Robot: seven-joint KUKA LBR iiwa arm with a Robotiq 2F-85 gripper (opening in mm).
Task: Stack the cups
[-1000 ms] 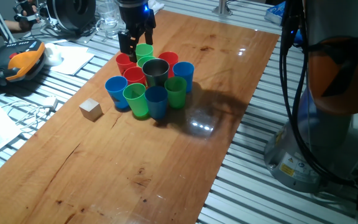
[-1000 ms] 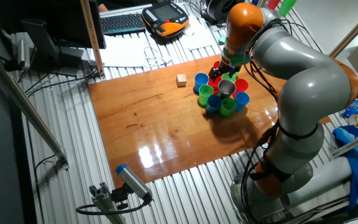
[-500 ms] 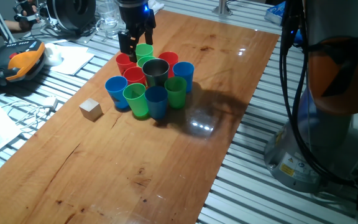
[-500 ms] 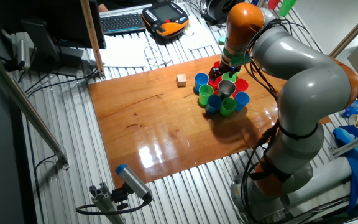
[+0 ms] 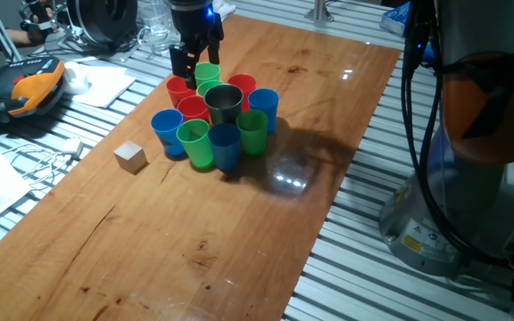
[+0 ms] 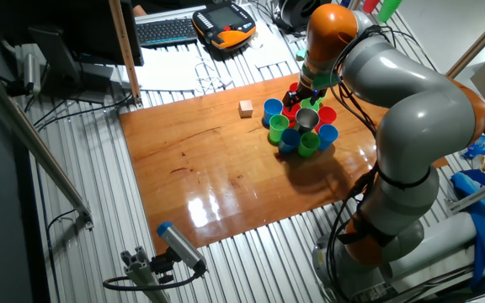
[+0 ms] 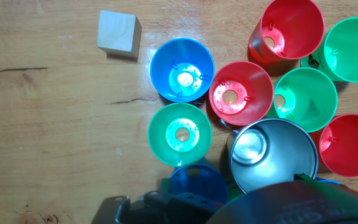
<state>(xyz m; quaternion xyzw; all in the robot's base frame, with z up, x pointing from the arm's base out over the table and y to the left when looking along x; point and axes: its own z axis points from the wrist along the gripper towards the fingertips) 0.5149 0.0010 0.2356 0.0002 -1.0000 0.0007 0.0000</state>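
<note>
A tight cluster of cups stands on the wooden table [image 5: 150, 250]. In it are a steel cup [image 5: 224, 100], red cups [image 5: 193, 107], blue cups [image 5: 166, 127] and green cups [image 5: 194, 138]. My gripper [image 5: 194, 67] hangs well above the cluster, its fingers spread open. The other fixed view shows the gripper [image 6: 300, 88] over the same cluster [image 6: 301, 126]. From the hand view I look down into the steel cup [image 7: 272, 155], a blue cup [image 7: 181, 70] and a red cup [image 7: 241, 93].
A small wooden cube [image 5: 130, 157] sits left of the cluster, and shows too in the hand view [image 7: 119, 34]. An orange teach pendant [image 5: 29, 89], papers and cables lie beyond the table's left edge. The arm's base [image 5: 458, 160] stands off the right edge.
</note>
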